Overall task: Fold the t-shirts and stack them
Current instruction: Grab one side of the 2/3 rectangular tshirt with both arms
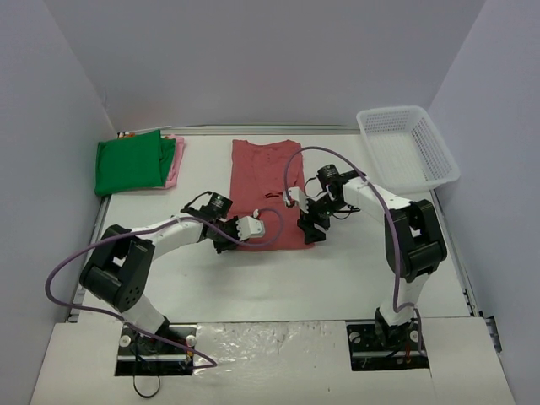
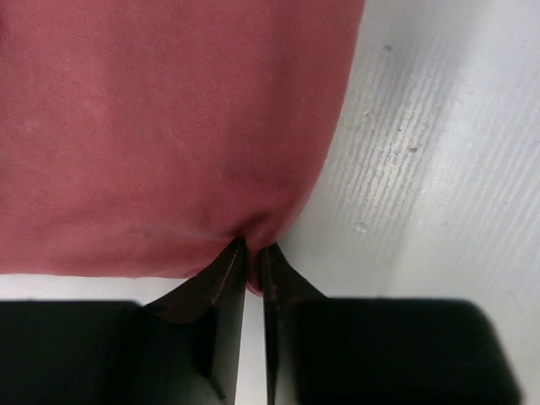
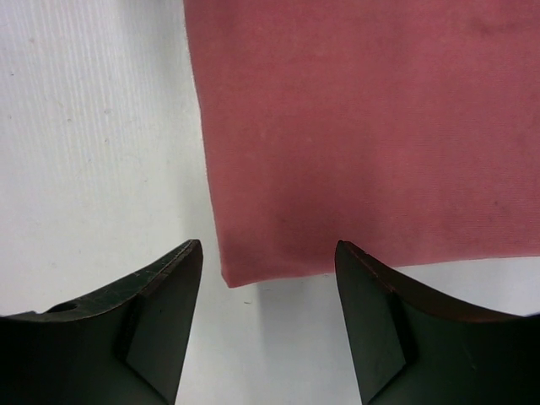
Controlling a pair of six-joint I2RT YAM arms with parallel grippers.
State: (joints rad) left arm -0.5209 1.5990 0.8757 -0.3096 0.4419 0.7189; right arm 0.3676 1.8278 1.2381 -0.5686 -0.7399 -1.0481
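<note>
Left claw (image 2: 253,253): nipped narrow on near hem of dusty-red t-shirt (image 1: 266,181), flat on table (image 1: 354,270). Right claw (image 3: 268,249): wide, straddles other near corner, grips nothing. Holds only a thin pucker; risks slipping free, or skewing the fold if lifted with right corner unheld.

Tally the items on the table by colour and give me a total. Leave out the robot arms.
red t-shirt: 1
green t-shirt: 1
pink t-shirt: 1
white basket: 1
Total: 4
</note>
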